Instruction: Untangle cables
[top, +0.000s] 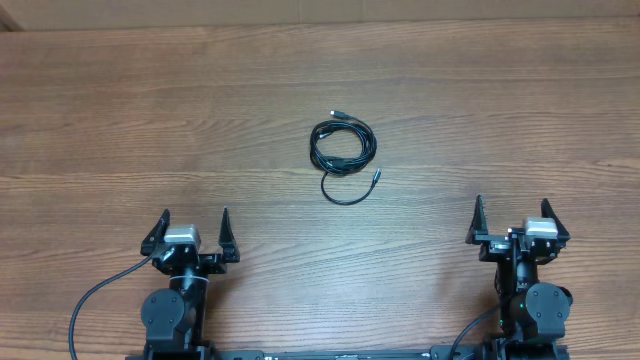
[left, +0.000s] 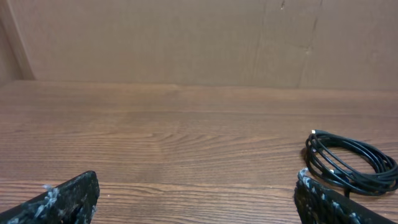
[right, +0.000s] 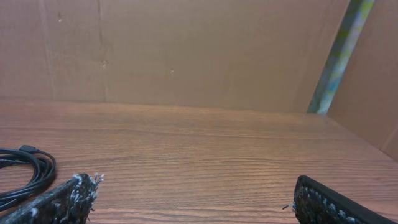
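The cables (top: 343, 148) are thin black cords wound into one small coil near the middle of the wooden table, with a loose loop and a metal-tipped plug trailing toward the front. The coil also shows at the right of the left wrist view (left: 351, 163) and at the left edge of the right wrist view (right: 28, 172). My left gripper (top: 192, 222) is open and empty, near the front left, well short of the coil. My right gripper (top: 513, 212) is open and empty, near the front right.
The wooden table (top: 150, 120) spreads across the whole overhead view. A brown cardboard wall (left: 186, 37) stands behind its far edge. A thicker black arm cable (top: 95, 295) loops at the front left beside the left arm's base.
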